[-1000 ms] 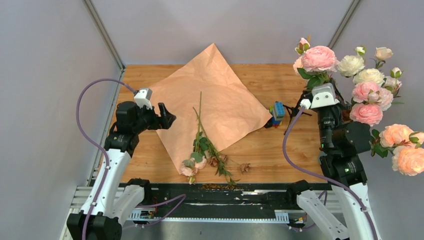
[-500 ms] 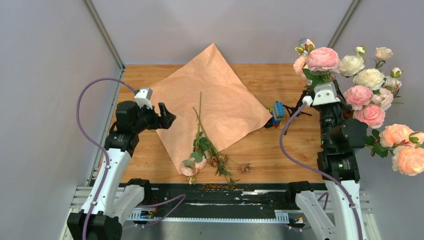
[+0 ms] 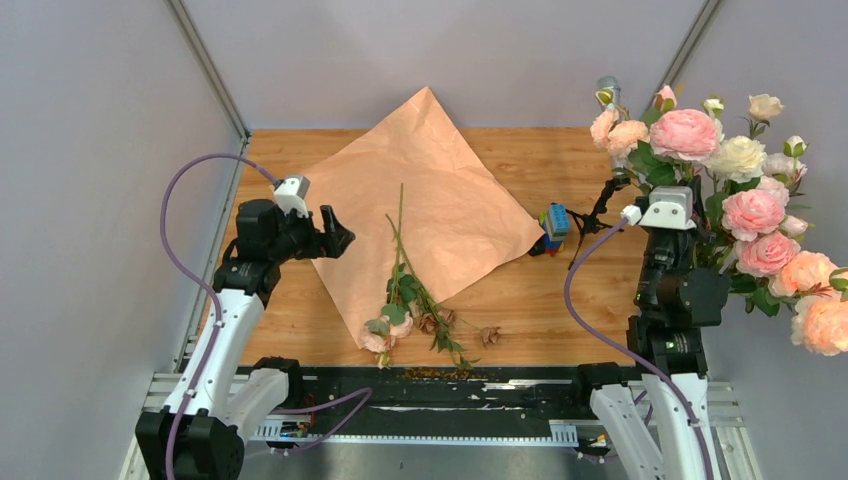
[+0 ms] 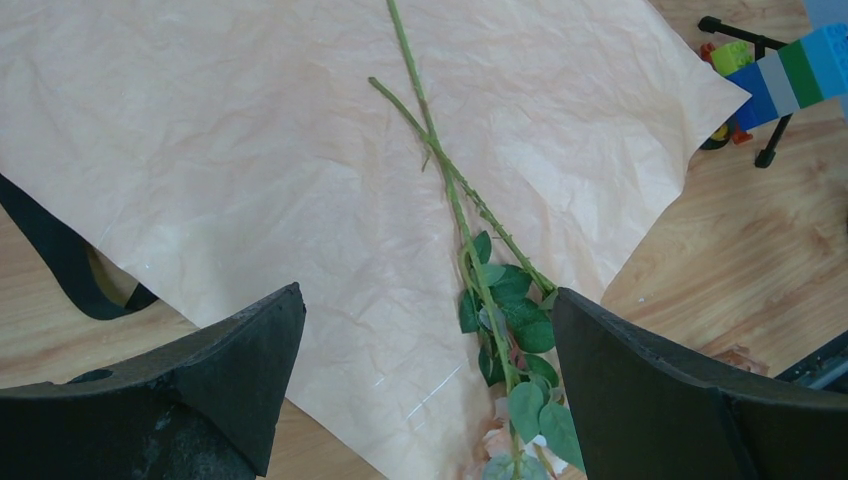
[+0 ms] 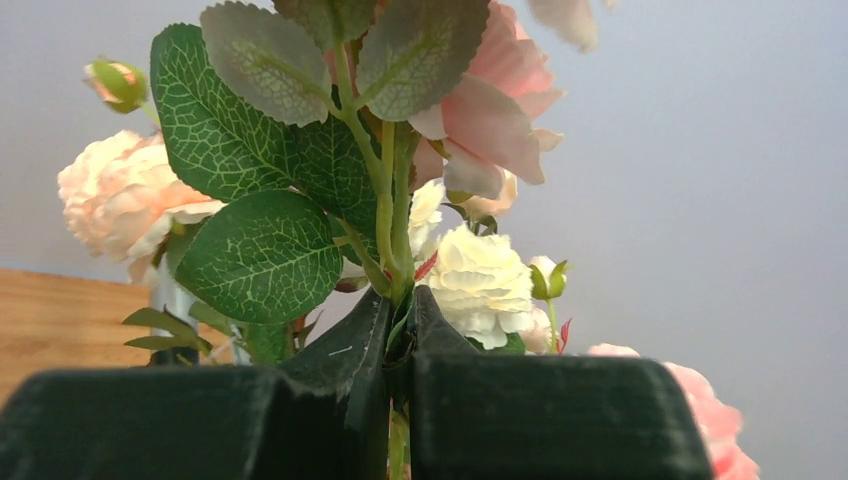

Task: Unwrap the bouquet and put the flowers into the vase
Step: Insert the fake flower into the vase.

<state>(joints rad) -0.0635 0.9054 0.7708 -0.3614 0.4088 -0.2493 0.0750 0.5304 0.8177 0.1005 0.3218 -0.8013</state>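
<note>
Two leafy stems [image 3: 400,280] lie on the kraft paper [image 3: 450,180] by the counter's [image 3: 560,300] near edge. Your left fingers [image 4: 240,370] hang released above the paper. Your right fingers [image 5: 350,365] clench the flowers [image 3: 690,135] above the right edge.

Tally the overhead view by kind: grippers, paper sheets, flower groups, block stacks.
Grippers: 2, left gripper and right gripper
Kraft paper sheet: 1
Flower groups: 2, loose flowers on the paper and held bunch in the right gripper
Block stack: 1
Total: 6
</note>
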